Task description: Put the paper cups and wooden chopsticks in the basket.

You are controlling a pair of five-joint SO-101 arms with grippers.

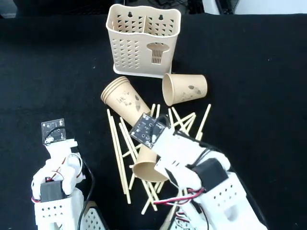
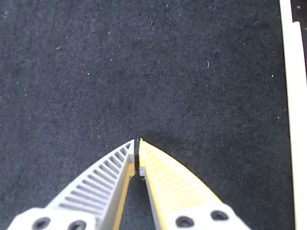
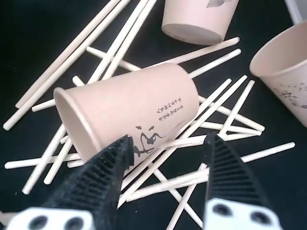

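Hovering spread wide, the right gripper (image 3: 168,143) sits just over the nearest paper cup (image 3: 129,112), on its side atop the chopsticks (image 3: 64,64). Cup's long axis runs approx. finger-to-finger, so prob. needs a wrist turn. Left gripper (image 2: 139,143) pressed together, well apart.

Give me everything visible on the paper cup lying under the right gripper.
Tan paper cup, empty, lying on its side atop scattered pale wooden chopsticks, which touch its wall. Rolled rim at the open mouth, dark print on the side. The open right gripper hangs over it; contact cannot be told.
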